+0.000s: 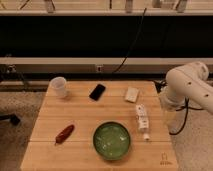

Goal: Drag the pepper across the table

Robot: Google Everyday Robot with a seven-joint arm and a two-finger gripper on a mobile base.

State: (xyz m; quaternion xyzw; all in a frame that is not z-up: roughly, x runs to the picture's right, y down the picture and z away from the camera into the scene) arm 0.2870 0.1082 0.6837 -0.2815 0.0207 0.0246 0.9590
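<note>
The tabletop (50, 152) takes up the lower middle of my view. The white arm (187, 85) sits off its right edge, with the tool (169, 117) beside that edge; I cannot tell its grip. The green bowl (111, 140) is front centre, and the pepper (64, 133) lies to its left.

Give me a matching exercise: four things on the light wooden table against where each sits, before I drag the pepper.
Things:
1. slim dark red chili pepper
2. round green bowl
3. flat black phone
4. white plastic cup

Places, as the camera sees them:
A. far left corner
B. near edge, centre
C. far side, middle
D. near left area

Pairs: 1-D, 2-B, 3-C, 4-A.

The gripper hangs beside the table's right edge, away from all four.
</note>
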